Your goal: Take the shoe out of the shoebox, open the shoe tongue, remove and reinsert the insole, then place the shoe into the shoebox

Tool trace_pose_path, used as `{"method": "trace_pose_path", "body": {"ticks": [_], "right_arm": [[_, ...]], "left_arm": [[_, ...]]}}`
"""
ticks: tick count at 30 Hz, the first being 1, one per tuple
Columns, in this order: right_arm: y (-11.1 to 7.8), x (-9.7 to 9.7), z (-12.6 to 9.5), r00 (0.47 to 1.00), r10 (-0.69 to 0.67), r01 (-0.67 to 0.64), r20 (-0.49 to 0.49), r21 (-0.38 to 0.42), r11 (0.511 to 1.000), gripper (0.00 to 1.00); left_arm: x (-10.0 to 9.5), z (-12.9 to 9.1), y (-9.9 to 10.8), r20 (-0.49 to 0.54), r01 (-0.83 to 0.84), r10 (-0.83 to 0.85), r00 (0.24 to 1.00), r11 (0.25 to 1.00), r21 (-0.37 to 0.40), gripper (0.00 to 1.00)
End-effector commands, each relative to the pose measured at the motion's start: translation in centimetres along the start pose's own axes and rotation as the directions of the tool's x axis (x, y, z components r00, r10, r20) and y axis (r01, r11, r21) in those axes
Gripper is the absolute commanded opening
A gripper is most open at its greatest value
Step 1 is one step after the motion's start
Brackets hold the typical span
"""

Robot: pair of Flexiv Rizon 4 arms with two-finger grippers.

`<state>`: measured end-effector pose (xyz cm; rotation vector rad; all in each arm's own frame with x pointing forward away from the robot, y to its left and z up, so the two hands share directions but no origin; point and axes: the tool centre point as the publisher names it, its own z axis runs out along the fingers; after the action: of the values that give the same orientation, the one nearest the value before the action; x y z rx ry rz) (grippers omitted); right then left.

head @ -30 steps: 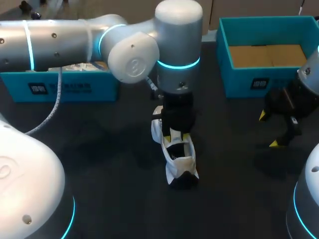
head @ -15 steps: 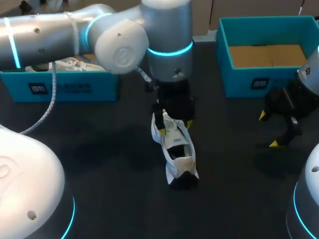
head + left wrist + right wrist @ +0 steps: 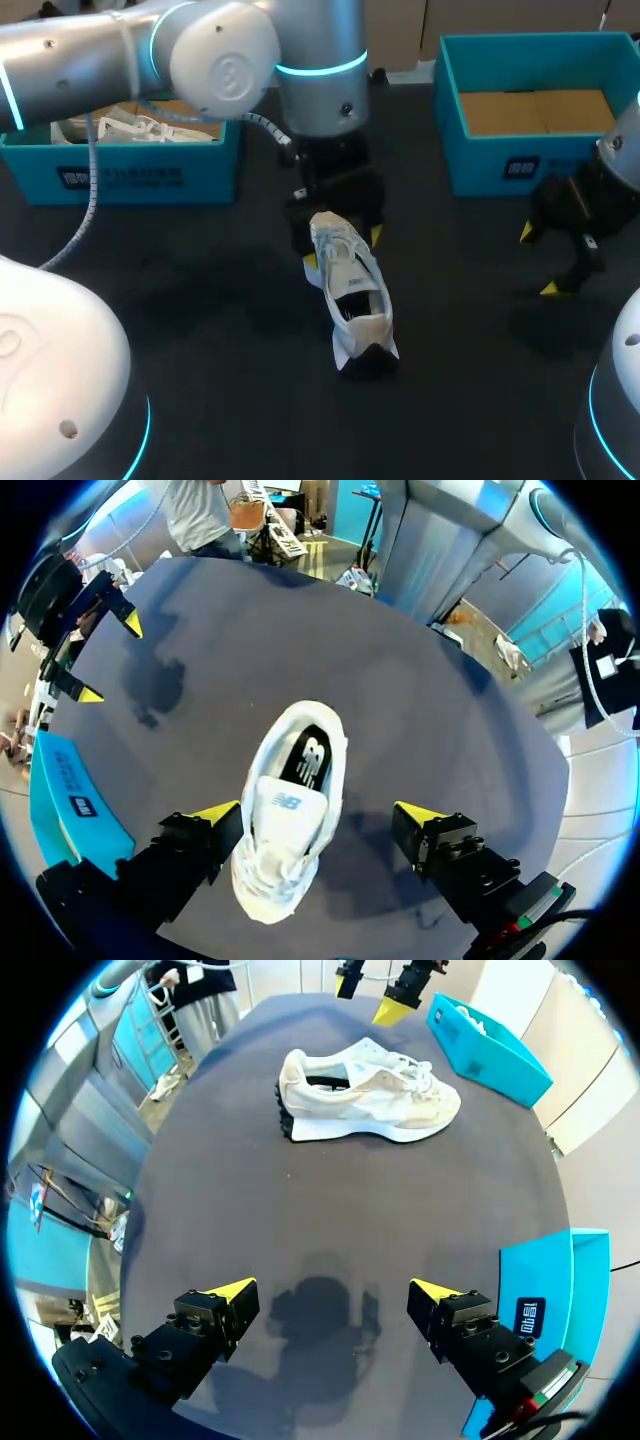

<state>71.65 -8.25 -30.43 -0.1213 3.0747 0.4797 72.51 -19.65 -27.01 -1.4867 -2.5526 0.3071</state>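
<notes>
Straddling the toe of the shoe [image 3: 352,292], the left gripper [image 3: 342,250] stands spread above the middle of the table [image 3: 200,300]; the right gripper [image 3: 538,260] hangs spread near its right edge.

Our left arm [image 3: 90,55] is built of thick silver-grey tubes with rounded joints, and a thin ring of cyan light [image 3: 320,68] goes around each joint. The round cap [image 3: 225,65] on one joint carries a pressed mark, and small dark screws sit in the shell. A grey ribbed cable [image 3: 92,185] runs along it. The left base [image 3: 50,370] and right base [image 3: 615,400] are pale domes, each with a cyan ring. Our left gripper [image 3: 318,813] and right gripper [image 3: 332,1290] have black blocky fingers with bright yellow wedge tips, small screws and a green and red part on one side
</notes>
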Motion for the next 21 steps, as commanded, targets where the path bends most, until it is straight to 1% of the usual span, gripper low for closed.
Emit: {"method": "trace_pose_path", "body": {"ticks": [1,2,4,5,6,7,17,18,19,21], "right_arm": [[0.0,0.1,0.0,1.0,-0.001,0.001,0.002,0.002,1.0,1.0],[0.0,0.1,0.0,1.0,-0.001,0.001,0.002,0.002,1.0,1.0],[0.0,0.1,0.0,1.0,-0.001,0.001,0.002,0.002,1.0,1.0],[0.0,0.1,0.0,1.0,-0.001,0.001,0.002,0.002,1.0,1.0],[0.0,0.1,0.0,1.0,-0.001,0.001,0.002,0.002,1.0,1.0],[0.0,0.1,0.0,1.0,-0.001,0.001,0.002,0.002,1.0,1.0],[0.0,0.1,0.0,1.0,-0.001,0.001,0.002,0.002,1.0,1.0],[0.0,0.1,0.0,1.0,-0.001,0.001,0.002,0.002,1.0,1.0],[0.0,0.1,0.0,1.0,-0.001,0.001,0.002,0.002,1.0,1.0],[0.0,0.1,0.0,1.0,-0.001,0.001,0.002,0.002,1.0,1.0]], "left_arm": [[0.4,0.0,-0.7,0.013,0.055,-0.055,0.998,0.998,0.009,1.0],[0.8,0.1,-1.5,0.014,0.124,-0.125,0.992,0.992,0.018,1.0],[1.2,0.1,-2.3,0.002,0.265,-0.265,0.964,0.964,-0.003,1.0],[1.2,0.0,-2.8,-0.06,0.428,-0.427,0.902,0.904,0.006,1.0],[1.2,-0.3,-3.1,-0.114,0.597,-0.596,0.795,0.802,-0.034,1.0],[2.3,-0.6,-3.7,0.02,0.671,-0.675,0.738,0.73,-0.133,1.0],[2.3,-0.6,-3.7,0.02,0.671,-0.675,0.738,0.73,-0.133,1.0],[1.9,0.0,-3.7,-0.022,0.689,-0.695,0.719,0.717,-0.111,1.0],[1.7,0.4,-3.7,-0.086,0.709,-0.714,0.695,0.7,-0.084,1.0],[1.5,1.4,-4.1,-0.042,0.776,-0.778,0.627,0.628,-0.054,1.0]]}}
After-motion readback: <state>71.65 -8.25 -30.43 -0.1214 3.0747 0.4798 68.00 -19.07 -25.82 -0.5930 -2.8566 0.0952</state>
